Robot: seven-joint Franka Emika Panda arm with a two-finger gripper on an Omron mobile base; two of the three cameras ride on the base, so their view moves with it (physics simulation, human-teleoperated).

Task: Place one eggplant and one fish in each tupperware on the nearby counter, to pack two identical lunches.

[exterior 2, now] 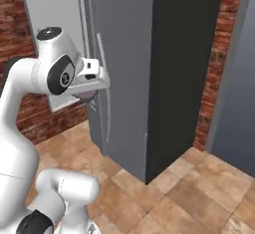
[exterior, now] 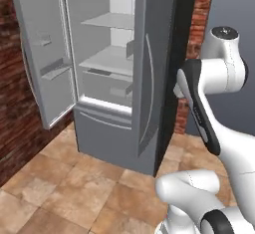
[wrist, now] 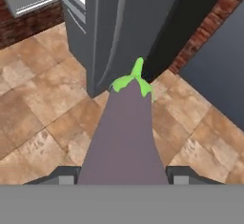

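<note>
gripping the eggplant (wrist: pixel 126 137) between both fingers of the tool (wrist: pixel 124 176), lengthwise, stem pointing outward, above the tiled floor (wrist: pixel 43 123) near the fridge (exterior: pixel 124 78); dull mauve-brown skin, bright green cap.

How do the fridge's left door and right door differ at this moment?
The left door is swung wide open, baring its inner side with small door bins; the right door is partly open. The left door shows a pale grey inner lining; the right door shows its darker grey outer face with a long curved handle. Beside the partly open right door, shelves show in the open compartment. Both are tall grey doors of the same fridge, above its lower drawer.
</note>
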